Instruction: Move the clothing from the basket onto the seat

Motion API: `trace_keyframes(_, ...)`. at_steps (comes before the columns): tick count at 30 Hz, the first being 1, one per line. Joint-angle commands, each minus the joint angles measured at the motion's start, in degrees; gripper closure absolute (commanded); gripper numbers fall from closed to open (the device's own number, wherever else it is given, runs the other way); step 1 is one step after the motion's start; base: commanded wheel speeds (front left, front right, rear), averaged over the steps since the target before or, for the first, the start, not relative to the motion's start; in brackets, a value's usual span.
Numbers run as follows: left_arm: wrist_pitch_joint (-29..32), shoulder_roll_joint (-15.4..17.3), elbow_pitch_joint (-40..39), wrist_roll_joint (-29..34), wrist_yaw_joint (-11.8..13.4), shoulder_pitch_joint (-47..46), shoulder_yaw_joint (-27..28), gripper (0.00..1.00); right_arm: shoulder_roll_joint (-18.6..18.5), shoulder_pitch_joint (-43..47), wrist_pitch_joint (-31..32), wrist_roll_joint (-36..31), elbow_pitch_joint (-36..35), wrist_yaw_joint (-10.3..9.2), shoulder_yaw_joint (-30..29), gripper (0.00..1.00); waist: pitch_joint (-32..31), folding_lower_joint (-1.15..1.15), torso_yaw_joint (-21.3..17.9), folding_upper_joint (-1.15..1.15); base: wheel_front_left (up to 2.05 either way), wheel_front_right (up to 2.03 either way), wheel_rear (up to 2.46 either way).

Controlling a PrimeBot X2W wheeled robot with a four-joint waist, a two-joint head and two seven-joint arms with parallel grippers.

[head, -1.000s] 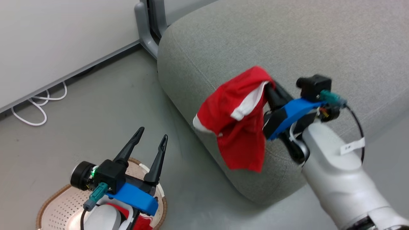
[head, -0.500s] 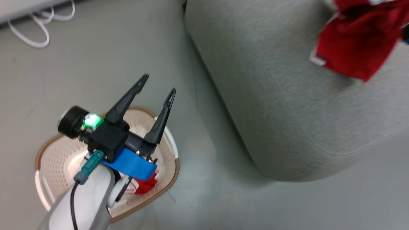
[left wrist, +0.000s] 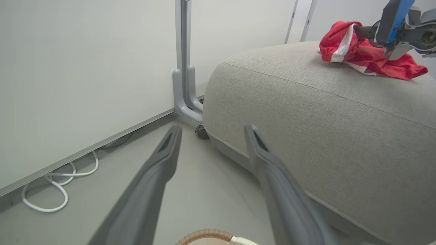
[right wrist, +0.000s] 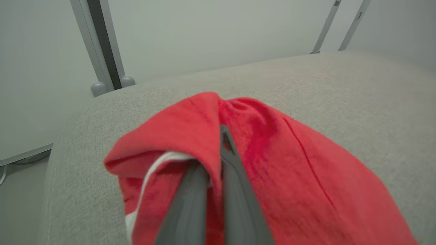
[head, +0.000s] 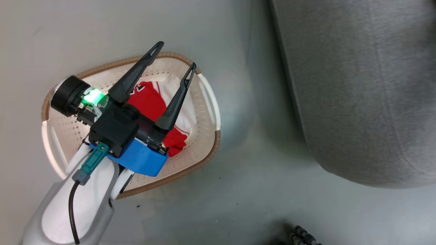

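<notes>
Left gripper (head: 177, 53) hangs over the basket (head: 204, 136) in the head view, its two dark fingers spread wide with nothing between them. Directly beneath those fingers lies the jersey (head: 146, 102), red with a white panel and a scrap of dark lettering, crumpled on the perforated bottom (the gripper's body covers part of it). Off to the gripper's right, across a strip of grey floor (head: 221, 190), bulges the rounded side of the seat (head: 357, 85).

From the left wrist, the same fingers stand well apart and empty, pointing out over the floor toward the seat's corner. Below their roots peeks a bit of the basket's brown woven rim. Ahead and to their left a white cable (left wrist: 51, 200) loops along the foot of the wall (left wrist: 85, 68), and a grey post (left wrist: 184, 68) rises beyond the fingertips. Far off, up on the seat, the right gripper (left wrist: 361, 32) reaches into a red garment (left wrist: 371, 59) with white trim, which lies on the cushion.

From the right wrist, the right gripper's fingers are pinched close together on a fold of that red garment, and cloth drapes over one fingertip. Under and around the gripper the garment spreads across the seat's top.
</notes>
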Motion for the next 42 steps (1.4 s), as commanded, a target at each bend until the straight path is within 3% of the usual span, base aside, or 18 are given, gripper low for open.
trace_keyframes(1,-0.2,0.2,0.0,0.4,0.1,-1.2,0.0,0.0,0.4,0.8,-0.2,-0.8,0.1,0.01,-0.8,1.0,1.5,-0.02,1.4,0.0,0.0,0.0,0.0)
trace_keyframes(5,-0.6,0.0,0.6,0.0,0.2,-1.1,-0.3,0.0,1.5,1.1,-0.2,-2.2,-0.3,0.01,-2.1,1.0,1.3,-0.02,1.6,0.0,0.0,0.0,0.0)
trace_keyframes(8,-0.8,-0.3,1.3,-0.5,0.1,-1.2,-0.3,0.0,2.0,1.1,-0.2,-3.2,-0.2,0.01,-2.5,0.59,0.8,-0.02,1.6,0.0,0.0,0.0,0.0)
trace_keyframes(9,-1.0,-0.4,1.6,-0.5,0.1,-1.2,-0.4,0.0,2.0,1.1,-0.2,-3.5,-0.1,0.01,-2.6,0.19,0.6,-0.02,1.6,0.0,0.0,0.0,0.0)
trace_keyframes(10,-1.1,-0.5,1.9,-0.6,0.1,-1.3,-0.5,0.0,2.0,1.2,-0.2,-3.7,-0.1,0.01,-2.7,0.01,0.3,-0.02,1.6,0.0,0.0,0.0,0.0)
trace_keyframes(17,-2.2,-1.6,4.7,-1.8,0.3,0.3,-0.6,0.0,2.4,3.0,-0.2,-4.3,0.8,0.01,-2.1,0.0,-3.5,-0.02,1.8,0.0,0.0,0.0,0.0)
trace_keyframes(26,-3.1,-5.2,11.0,-5.2,0.2,4.6,0.3,0.0,1.2,10.8,-0.2,-4.2,-0.3,0.01,2.9,0.0,-14.7,-0.02,4.0,0.0,0.0,0.0,0.0)
trace_keyframes(35,-3.1,-9.2,13.6,-7.0,0.1,12.7,7.0,0.0,3.3,20.8,-0.2,-2.3,-5.9,0.01,9.1,0.0,-26.8,-0.02,6.8,0.0,0.0,0.0,0.0)
trace_keyframes(42,-3.2,-11.3,14.8,-6.0,0.0,18.8,12.4,0.0,5.3,27.6,-0.1,-2.4,-9.9,0.01,12.6,0.0,-32.7,-0.02,9.1,0.0,0.0,0.0,0.0)
